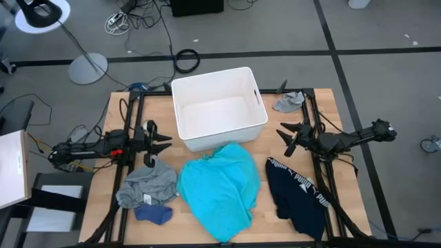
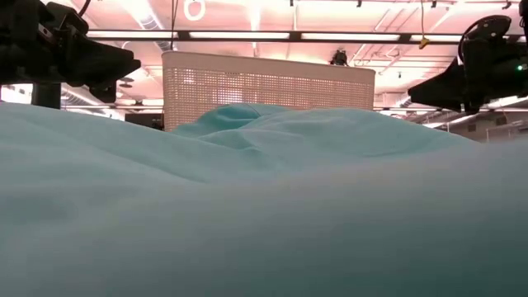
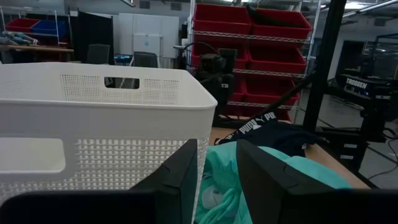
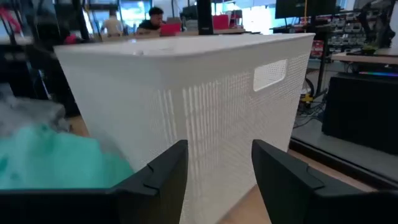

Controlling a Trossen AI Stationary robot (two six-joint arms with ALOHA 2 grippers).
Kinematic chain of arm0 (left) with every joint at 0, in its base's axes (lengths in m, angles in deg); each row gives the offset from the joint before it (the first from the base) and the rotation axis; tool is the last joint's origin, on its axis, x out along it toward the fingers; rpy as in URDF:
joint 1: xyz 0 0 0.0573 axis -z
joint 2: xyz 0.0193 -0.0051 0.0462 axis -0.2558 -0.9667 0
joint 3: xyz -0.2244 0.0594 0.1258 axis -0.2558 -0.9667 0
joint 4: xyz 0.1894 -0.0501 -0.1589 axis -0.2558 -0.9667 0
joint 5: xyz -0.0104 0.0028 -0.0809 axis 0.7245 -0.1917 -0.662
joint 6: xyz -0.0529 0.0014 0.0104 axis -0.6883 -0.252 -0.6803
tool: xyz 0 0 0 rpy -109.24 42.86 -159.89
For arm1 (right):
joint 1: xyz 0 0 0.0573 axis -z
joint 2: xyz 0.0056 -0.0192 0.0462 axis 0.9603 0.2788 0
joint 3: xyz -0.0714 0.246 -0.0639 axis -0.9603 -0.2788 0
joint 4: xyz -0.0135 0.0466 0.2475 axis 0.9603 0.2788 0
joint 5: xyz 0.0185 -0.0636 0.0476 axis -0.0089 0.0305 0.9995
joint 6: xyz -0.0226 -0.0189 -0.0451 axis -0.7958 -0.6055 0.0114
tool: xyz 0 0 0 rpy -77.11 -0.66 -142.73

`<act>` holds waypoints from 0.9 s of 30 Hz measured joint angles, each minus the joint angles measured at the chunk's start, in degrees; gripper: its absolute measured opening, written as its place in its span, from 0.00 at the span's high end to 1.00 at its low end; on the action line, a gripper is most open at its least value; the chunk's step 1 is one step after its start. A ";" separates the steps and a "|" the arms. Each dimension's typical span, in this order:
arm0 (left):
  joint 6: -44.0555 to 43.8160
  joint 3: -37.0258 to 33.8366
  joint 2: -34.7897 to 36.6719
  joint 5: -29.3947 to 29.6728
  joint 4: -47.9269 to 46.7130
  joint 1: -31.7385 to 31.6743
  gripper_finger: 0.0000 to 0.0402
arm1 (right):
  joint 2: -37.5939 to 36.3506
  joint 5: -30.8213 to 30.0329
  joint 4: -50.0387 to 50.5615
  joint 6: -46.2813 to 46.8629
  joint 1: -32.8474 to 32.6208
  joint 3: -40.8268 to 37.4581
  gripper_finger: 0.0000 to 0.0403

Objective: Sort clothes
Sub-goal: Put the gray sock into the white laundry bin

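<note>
A large turquoise garment [image 1: 220,189] lies spread on the table's near middle, filling the low view [image 2: 264,181]. A navy garment with a white-lettered band [image 1: 298,196] lies to its right. A grey garment [image 1: 146,184] and a small blue piece [image 1: 153,214] lie to its left. A small grey piece [image 1: 288,101] lies at the far right. My left gripper [image 1: 165,142] is open and empty, left of the white bin [image 1: 218,107]. My right gripper [image 1: 284,136] is open and empty, right of the bin.
The white plastic bin stands at the table's far middle, between the two grippers, and shows in both wrist views [image 3: 93,124] [image 4: 199,81]. A black frame runs along the table's sides. People sit in the room beyond, in the right wrist view.
</note>
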 joint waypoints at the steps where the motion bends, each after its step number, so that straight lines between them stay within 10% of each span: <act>1: -0.01 0.01 -0.01 0.00 -0.02 -0.02 0.71 | 0.00 0.01 -0.97 1.29 0.00 0.00 0.55; 11: -0.01 0.01 -0.02 0.00 -0.02 0.00 0.71 | 0.00 0.86 -11.83 12.46 0.47 0.01 0.55; 19: 0.00 0.00 0.00 0.00 -0.01 0.00 0.71 | -0.05 -7.21 -26.83 -9.25 4.96 5.61 0.55; 27: 0.01 0.00 0.00 0.00 -0.02 0.00 0.71 | 3.10 -8.61 -12.65 -24.51 6.82 19.44 0.55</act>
